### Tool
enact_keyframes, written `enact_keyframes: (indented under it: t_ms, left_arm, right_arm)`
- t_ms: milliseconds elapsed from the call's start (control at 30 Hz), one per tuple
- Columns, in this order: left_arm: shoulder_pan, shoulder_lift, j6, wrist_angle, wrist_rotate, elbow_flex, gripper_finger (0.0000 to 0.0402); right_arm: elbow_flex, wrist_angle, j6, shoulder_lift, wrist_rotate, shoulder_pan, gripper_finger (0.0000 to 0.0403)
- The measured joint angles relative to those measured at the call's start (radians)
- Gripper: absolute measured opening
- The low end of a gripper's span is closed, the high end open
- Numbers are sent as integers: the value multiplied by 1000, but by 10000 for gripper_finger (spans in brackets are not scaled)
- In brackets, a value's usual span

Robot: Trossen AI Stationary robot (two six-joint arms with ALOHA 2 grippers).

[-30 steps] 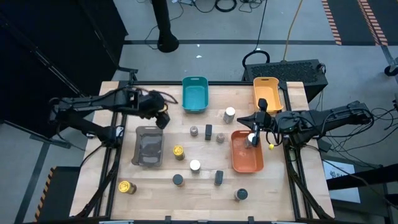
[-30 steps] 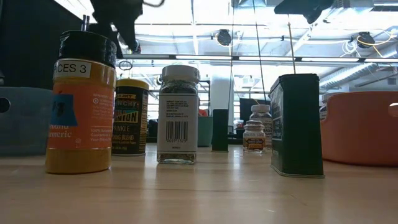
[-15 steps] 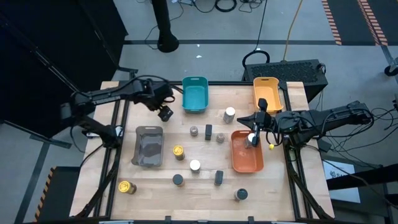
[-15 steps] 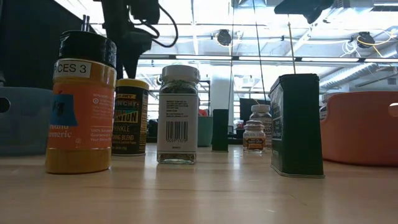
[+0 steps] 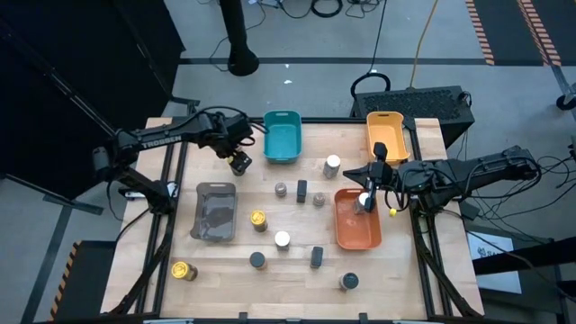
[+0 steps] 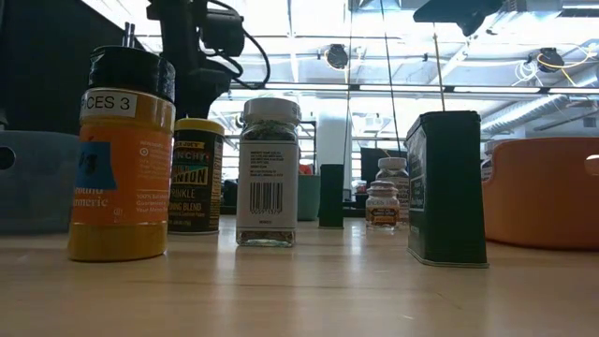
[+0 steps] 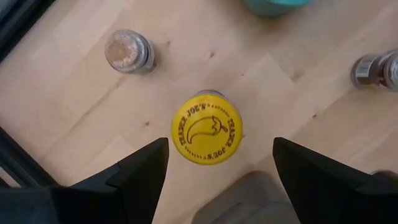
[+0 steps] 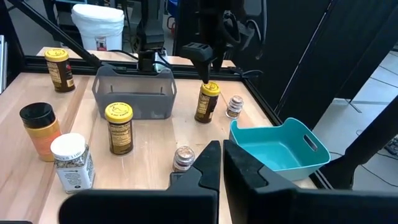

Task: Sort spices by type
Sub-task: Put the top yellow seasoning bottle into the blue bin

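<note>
Left wrist view: left gripper [image 7: 214, 165] hangs straight above yellow-lid jar [image 7: 207, 127], fingers [image 7: 140, 174] spread wide either side of it, nothing held, no contact
Jar location: bare wood between teal tray [image 5: 282, 137] and grey tray [image 5: 216, 211], back-left part of table [image 5: 162, 243]; in high view the gripper head covers it
Nearest neighbour: small clear jar [image 7: 129, 51] with brownish fill, just beside the target but apart
Next neighbour: grey-capped jar [image 7: 373, 70], farther off, cut by the frame edge
In the way: grey tray wall close on one side, teal tray corner on the other; neither touches the jar
Room: open wood all round the jar, free gap outside the lid on both finger sides
Edge: dark frame rail [image 7: 15, 25] runs past the small clear jar
Jar look: upright, round yellow lid with black chili mark and a ring of lettering; right wrist view shows a dark label body
Other spices: white-top jar [image 5: 332, 165], slim black tin [image 5: 301, 190], second yellow-lid jar [image 5: 258, 220] loose mid-table, well apart from each other; third yellow-lid jar [image 5: 184, 270] near the front-left corner
Right gripper [image 8: 221, 158]: pinched closed, parked over orange tray [image 5: 346, 236], yellow tray [image 5: 388, 133] behind it
</note>
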Motion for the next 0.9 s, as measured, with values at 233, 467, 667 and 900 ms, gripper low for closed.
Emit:
enact_keyframes:
  t_ms: [233,467,667,900]
  left_arm:
    - [3,0,17,14,2,0,292]
    - [3,0,4,14,-11,0,292]
    - [-12,0,-30,47,-34,0,292]
    - [-27,30,-56,29,-48,-1,292]
  right_arm:
    - [0,0,0,0,0,0,0]
    - [0,0,0,0,0,0,0]
    - [0,0,0,0,0,0,0]
    - [0,-1,0,0,0,0,0]
